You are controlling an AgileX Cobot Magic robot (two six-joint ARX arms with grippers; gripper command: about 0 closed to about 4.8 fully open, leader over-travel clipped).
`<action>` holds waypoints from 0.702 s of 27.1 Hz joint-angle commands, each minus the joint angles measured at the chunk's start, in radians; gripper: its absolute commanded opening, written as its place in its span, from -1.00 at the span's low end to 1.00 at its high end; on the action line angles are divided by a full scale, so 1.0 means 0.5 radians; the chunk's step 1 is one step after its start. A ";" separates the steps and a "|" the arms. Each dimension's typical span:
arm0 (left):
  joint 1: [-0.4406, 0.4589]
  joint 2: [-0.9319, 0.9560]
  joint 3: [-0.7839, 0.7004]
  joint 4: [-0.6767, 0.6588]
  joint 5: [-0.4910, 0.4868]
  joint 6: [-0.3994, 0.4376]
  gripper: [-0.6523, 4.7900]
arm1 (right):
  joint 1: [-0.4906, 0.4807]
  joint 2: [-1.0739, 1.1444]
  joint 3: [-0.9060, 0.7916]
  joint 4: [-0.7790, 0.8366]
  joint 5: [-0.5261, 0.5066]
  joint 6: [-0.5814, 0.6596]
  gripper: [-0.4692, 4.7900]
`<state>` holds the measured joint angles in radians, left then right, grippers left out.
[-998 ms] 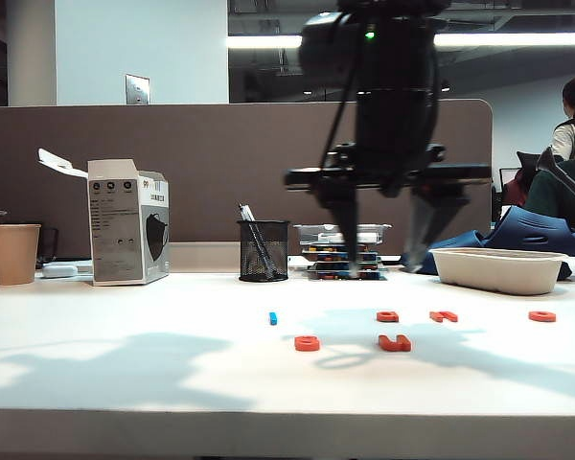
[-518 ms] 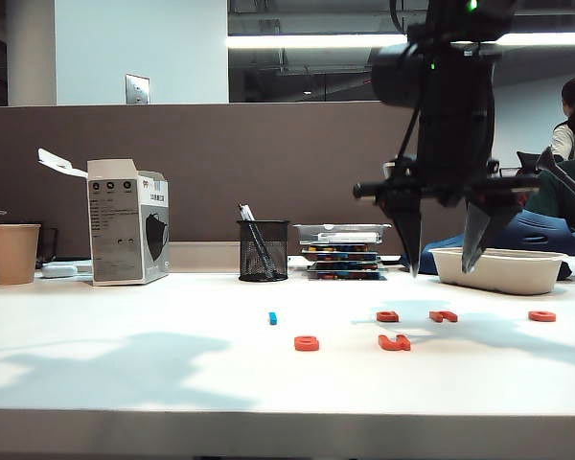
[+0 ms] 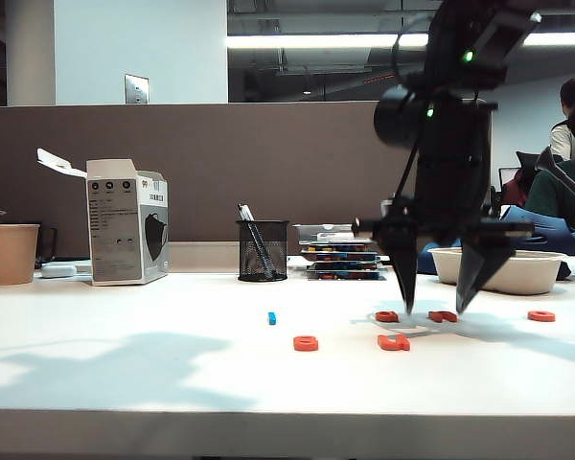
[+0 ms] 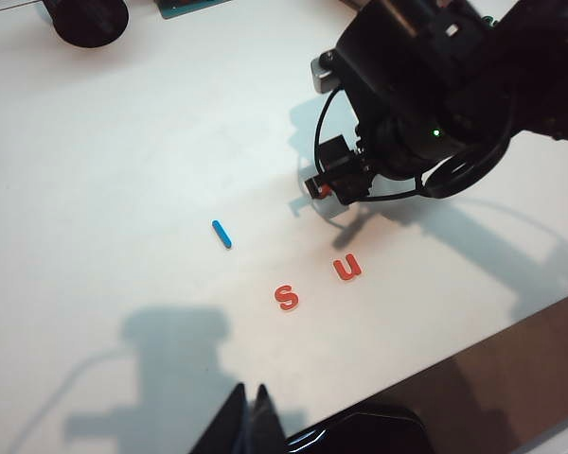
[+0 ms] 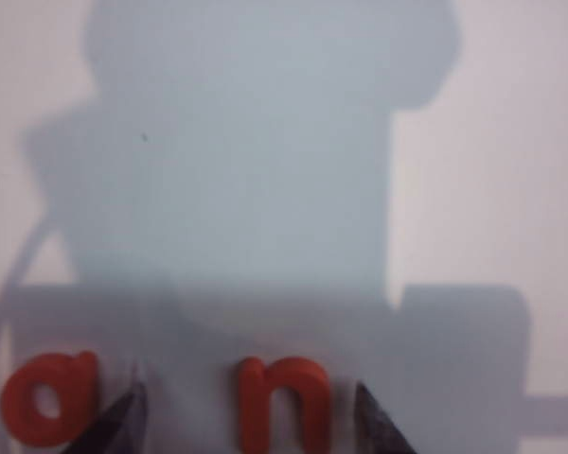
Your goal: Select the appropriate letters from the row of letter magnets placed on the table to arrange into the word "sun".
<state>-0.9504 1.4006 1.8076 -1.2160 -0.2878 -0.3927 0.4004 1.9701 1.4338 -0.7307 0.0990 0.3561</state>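
On the white table (image 3: 125, 374), an orange-red S (image 3: 306, 342) and U (image 3: 394, 342) lie side by side in front of the row of letter magnets. That row holds a small blue piece (image 3: 272, 317), a rounded orange-red letter (image 3: 387, 315), an n (image 3: 443, 315) and one more orange-red letter (image 3: 541, 315). My right gripper (image 3: 432, 309) points down, open, its fingertips (image 5: 374, 421) either side of the n (image 5: 282, 402), with the rounded letter (image 5: 47, 397) just outside. My left gripper (image 4: 247, 409) is shut and empty, hovering away from the S (image 4: 286, 297) and U (image 4: 346, 268).
Along the back stand a paper cup (image 3: 13, 252), a white carton (image 3: 127, 220), a mesh pen cup (image 3: 264, 249), a stack of trays (image 3: 340, 251) and a white dish (image 3: 498, 268). A grey-brown partition closes the rear.
My right arm has swung to the right and come down, so its open fingers now stand on either side of the n. The letters have not moved.
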 commanded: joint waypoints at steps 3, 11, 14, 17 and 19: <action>-0.002 -0.008 0.006 0.008 0.120 0.009 -0.78 | -0.001 0.043 0.005 0.004 -0.061 -0.001 0.22; -0.002 -0.008 0.008 -0.003 0.218 0.008 -0.78 | -0.002 0.050 0.005 -0.012 -0.060 -0.003 0.12; -0.002 -0.008 0.008 -0.003 0.217 0.008 -0.78 | -0.002 0.050 0.005 -0.027 -0.053 -0.004 -0.05; -0.002 -0.008 0.008 -0.003 0.217 0.008 -0.78 | -0.002 0.050 0.005 -0.043 -0.052 -0.004 -0.07; -0.002 -0.008 0.008 -0.003 0.217 0.008 -0.78 | -0.002 0.050 0.005 -0.047 -0.045 -0.004 -0.07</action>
<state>-0.9504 1.4006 1.8080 -1.2198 -0.1829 -0.3927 0.3992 1.9873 1.4387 -0.7330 0.0780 0.3534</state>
